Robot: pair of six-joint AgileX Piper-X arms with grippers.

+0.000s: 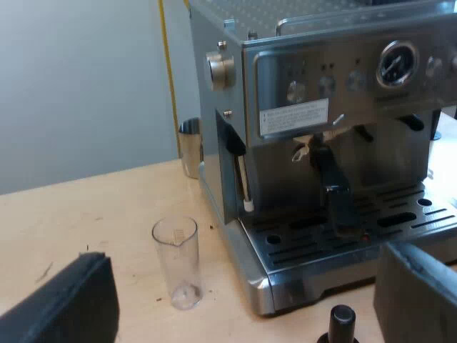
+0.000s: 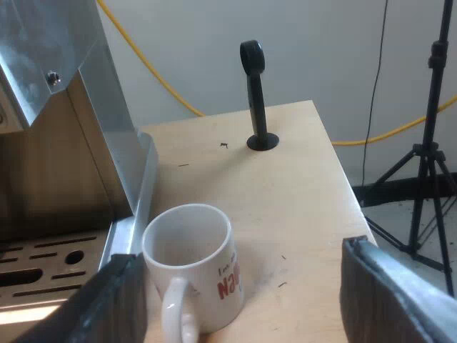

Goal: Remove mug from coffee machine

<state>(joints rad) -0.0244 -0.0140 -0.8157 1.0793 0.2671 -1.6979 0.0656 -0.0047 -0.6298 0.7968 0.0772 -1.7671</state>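
the mug [image 2: 189, 264] stood upright on the bench [image 2: 285, 186], just beside the machine's [image 2: 78, 143] tray edge, between the spread fingers of our right claw [image 2: 250, 296]. we judged it stiff, slippery and breakable, best pinched across the body. our left claw [image 1: 239, 300] hung released. the mug's foot was cut off, and we could not tell whether a finger touched it.

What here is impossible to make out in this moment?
Right wrist view: mug red lettering is curved away and unreadable; its base is cut off by the frame edge.
Left wrist view: tamper below its black knob is cut off by the edge; the espresso machine label print is too small to read.
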